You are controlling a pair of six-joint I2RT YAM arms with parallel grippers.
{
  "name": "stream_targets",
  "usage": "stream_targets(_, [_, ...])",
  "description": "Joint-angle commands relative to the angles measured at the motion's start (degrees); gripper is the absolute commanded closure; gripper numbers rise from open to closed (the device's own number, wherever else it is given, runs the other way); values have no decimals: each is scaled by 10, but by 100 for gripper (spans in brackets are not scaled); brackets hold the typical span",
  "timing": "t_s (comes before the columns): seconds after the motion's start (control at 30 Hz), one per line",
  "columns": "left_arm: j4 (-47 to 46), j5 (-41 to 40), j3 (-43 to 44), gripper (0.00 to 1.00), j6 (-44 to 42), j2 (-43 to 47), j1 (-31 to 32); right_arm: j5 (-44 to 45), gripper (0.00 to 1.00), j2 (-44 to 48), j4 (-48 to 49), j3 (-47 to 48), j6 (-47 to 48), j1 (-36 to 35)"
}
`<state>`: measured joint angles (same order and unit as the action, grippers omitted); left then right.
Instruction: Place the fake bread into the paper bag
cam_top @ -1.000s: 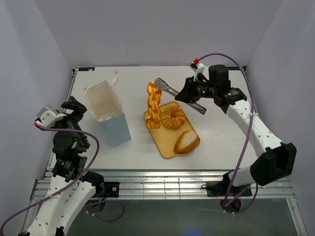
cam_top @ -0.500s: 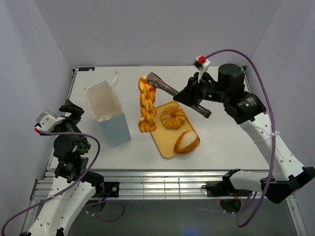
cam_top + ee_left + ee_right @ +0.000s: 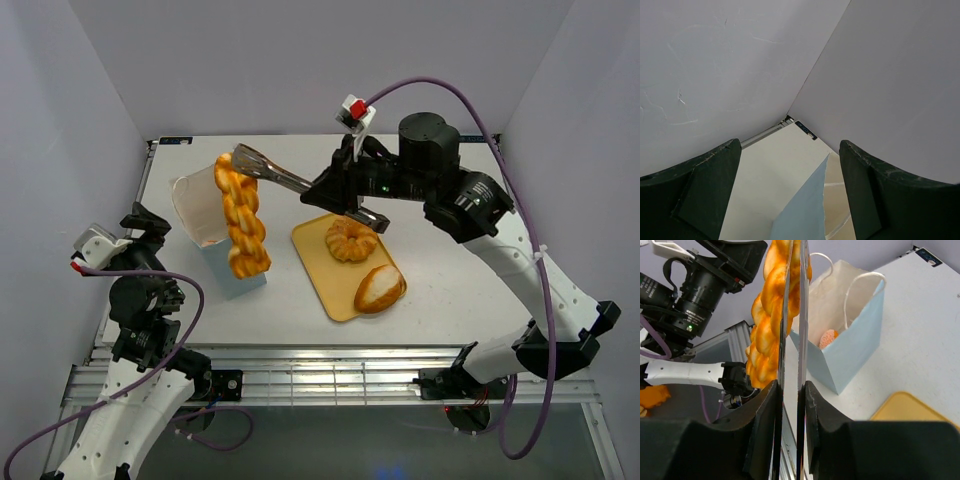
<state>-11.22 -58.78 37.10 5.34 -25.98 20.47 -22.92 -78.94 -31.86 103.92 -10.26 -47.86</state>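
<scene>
Dangling glossy orange braided twist [image 3: 243,220], pinched in metal tongs held by right jaws near paper bag [image 3: 197,205], left jaws parted.

Braided twist [image 3: 240,218] hangs aloft near open paper bag [image 3: 222,274] (one pastry [image 3: 829,338] inside).

I see my left gripper [image 3: 788,146] with its dark jaws spread wide apart. Between them, the pale-blue edge of the paper bag [image 3: 805,215] stands on the cream surface [image 3: 765,165]. Two pale walls [image 3: 715,60] meet in a corner beyond.
</scene>
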Motion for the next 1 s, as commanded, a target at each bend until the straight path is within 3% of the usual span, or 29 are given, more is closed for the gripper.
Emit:
stream_targets(0.0, [-6, 0, -1, 10, -7, 3, 3, 23, 78, -31, 22, 74, -5, -21])
stream_targets(0.57, [-6, 10, -1, 11, -2, 8, 3, 66, 76, -182, 62, 208, 2, -33])
stream_targets(0.97, [0, 21, 2, 11, 4, 14, 3, 77, 75, -234, 123, 230, 2, -33])
